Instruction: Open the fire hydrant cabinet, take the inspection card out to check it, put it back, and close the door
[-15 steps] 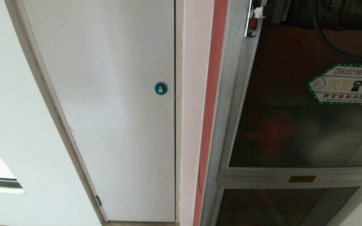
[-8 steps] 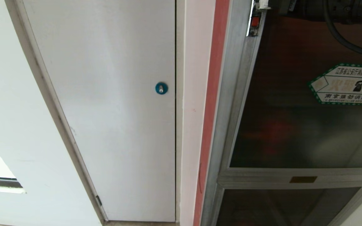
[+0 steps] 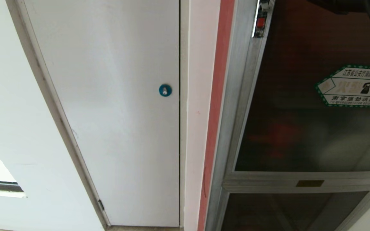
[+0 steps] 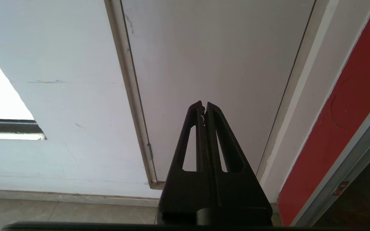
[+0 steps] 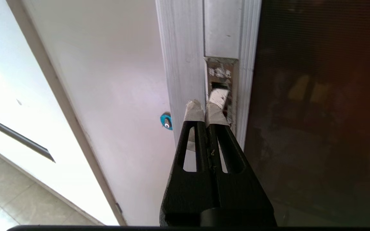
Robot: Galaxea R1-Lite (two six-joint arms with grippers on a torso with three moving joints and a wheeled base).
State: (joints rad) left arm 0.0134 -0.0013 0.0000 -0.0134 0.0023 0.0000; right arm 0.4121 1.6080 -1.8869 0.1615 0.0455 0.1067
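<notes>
Right gripper (image 5: 206,109), fingers pressed together and holding nothing, its taped fingertips (image 5: 194,110) poised at the latch recess (image 5: 221,83) in the silver frame of the door (image 3: 313,106). The door, a dark glass panel, lies flush in the fire hydrant cabinet (image 3: 233,134); a red latch (image 3: 261,22) sits near the frame's upper edge and a green-bordered sticker (image 3: 355,86) toward the panel's far side. Beside the cabinet: a red strip (image 3: 215,106), then a white door (image 3: 114,106) with a blue lock (image 3: 165,90). Left gripper (image 4: 204,110), likewise fingers together and empty, points at the white door's lower corner.
</notes>
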